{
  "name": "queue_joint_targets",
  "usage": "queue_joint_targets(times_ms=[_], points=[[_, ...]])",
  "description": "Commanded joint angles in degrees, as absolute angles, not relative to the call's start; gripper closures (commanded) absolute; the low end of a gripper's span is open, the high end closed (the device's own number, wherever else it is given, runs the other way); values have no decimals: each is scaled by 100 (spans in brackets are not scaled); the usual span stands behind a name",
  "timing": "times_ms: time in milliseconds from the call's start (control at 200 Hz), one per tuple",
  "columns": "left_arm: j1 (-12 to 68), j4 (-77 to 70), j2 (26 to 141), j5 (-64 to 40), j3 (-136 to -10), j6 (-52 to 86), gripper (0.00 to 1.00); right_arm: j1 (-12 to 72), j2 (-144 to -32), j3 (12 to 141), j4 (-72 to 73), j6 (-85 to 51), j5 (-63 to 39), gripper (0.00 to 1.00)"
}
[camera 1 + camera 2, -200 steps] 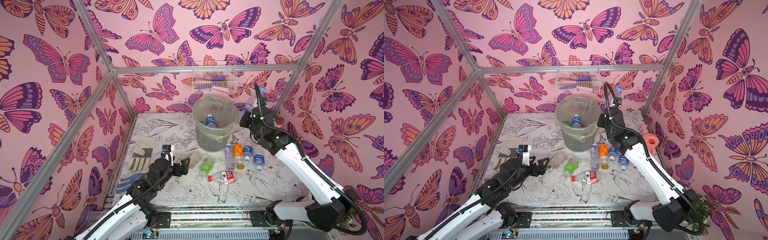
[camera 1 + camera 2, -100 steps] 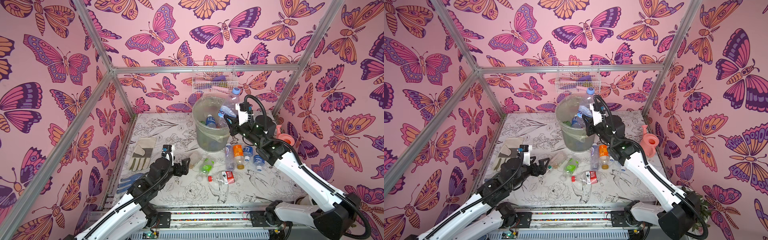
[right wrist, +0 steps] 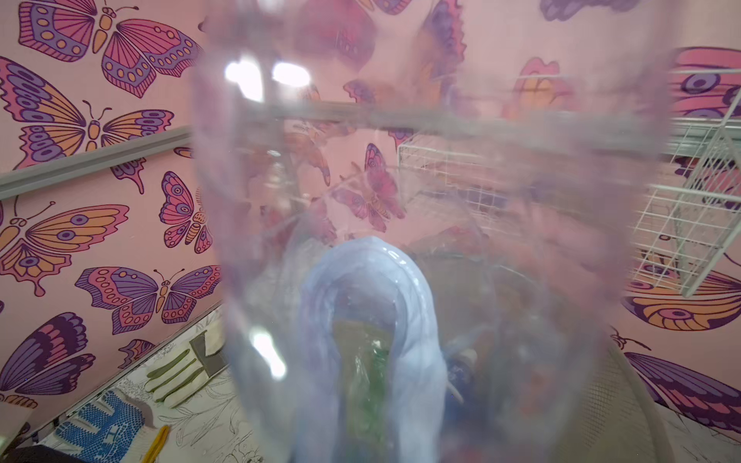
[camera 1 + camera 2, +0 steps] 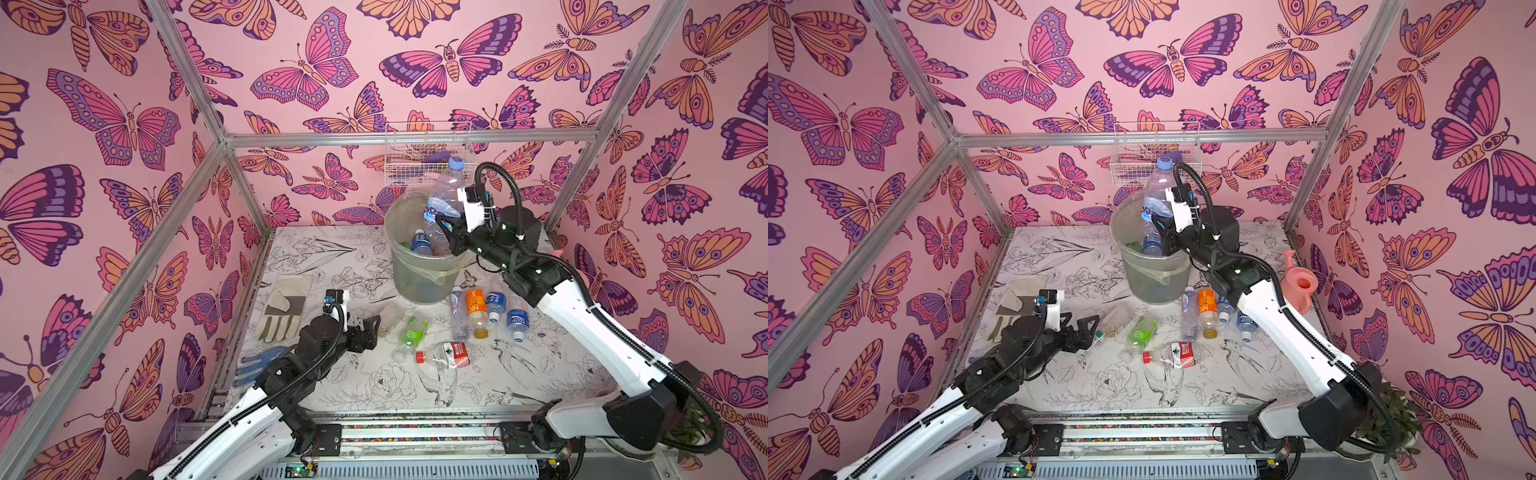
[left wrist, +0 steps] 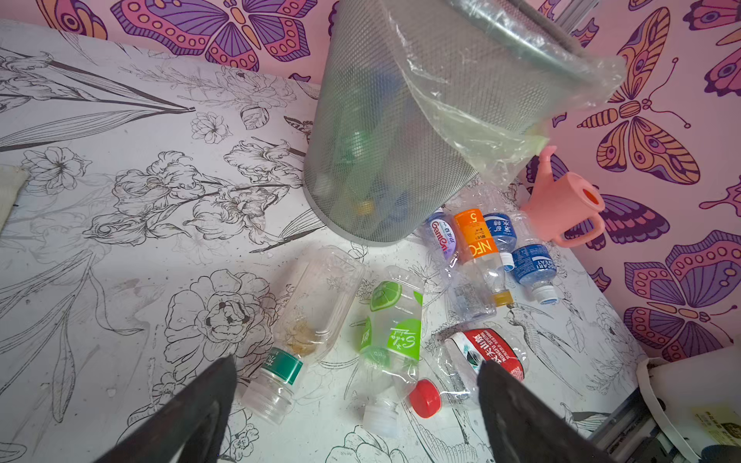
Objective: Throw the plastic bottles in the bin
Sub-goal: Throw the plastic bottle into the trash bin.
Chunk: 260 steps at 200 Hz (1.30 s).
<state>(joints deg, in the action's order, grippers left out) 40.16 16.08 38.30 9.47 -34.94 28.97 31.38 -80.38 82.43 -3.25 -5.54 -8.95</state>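
My right gripper (image 4: 448,227) is shut on a large clear bottle with a blue cap (image 4: 448,189) and holds it upright over the mouth of the grey bin (image 4: 415,282). That bottle (image 3: 401,180) fills the right wrist view and hides the fingers. More bottles lie inside the bin. My left gripper (image 5: 357,364) stands open low over the table. A green-banded clear bottle (image 5: 312,304), a lime-labelled one (image 5: 395,336) and a red-capped one (image 5: 481,352) lie just beyond its fingertips, untouched. Several bottles, one orange-labelled (image 4: 476,309), lie in a row by the bin's foot.
A pink watering can (image 4: 1300,286) stands by the right wall behind my right arm. A white wire basket (image 4: 424,158) hangs on the back wall above the bin. A work glove (image 4: 282,311) and a blue dotted glove (image 4: 257,361) lie along the left edge.
My right arm has swung left from beside the bin, carrying the blue-capped bottle over the bin's mouth. The left arm has not moved.
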Motion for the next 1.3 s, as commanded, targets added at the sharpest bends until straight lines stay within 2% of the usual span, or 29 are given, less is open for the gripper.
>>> queue_joint_targets(times_ms=[0,235,411,521,671,812,922,1297], points=[[4034,1512,3744,949,-3397,2861,4,3182,-8276,8613,-817,-545,-791,100],[4037,1510,3727,958,-3366,2863,4,3181,-8774,9188,-1583,-603,-262,100],[4039,1520,3709,940,-3349,2854,4,3182,-8913,9319,-1740,-650,120,96],[4035,1514,3668,943,-3323,2863,4,3177,-8928,9324,-1731,-659,132,89],[4034,1519,3616,940,-3305,2883,4,3182,-8947,9369,-1799,-703,228,71],[4038,1525,3581,940,-3296,2878,4,3182,-8913,9369,-1816,-762,267,43],[4034,1529,3590,932,-3305,2889,4,3182,-8883,9369,-1819,-781,338,27],[4034,1525,3620,932,-3303,2908,4,3179,-8692,9290,-1766,-800,360,26]])
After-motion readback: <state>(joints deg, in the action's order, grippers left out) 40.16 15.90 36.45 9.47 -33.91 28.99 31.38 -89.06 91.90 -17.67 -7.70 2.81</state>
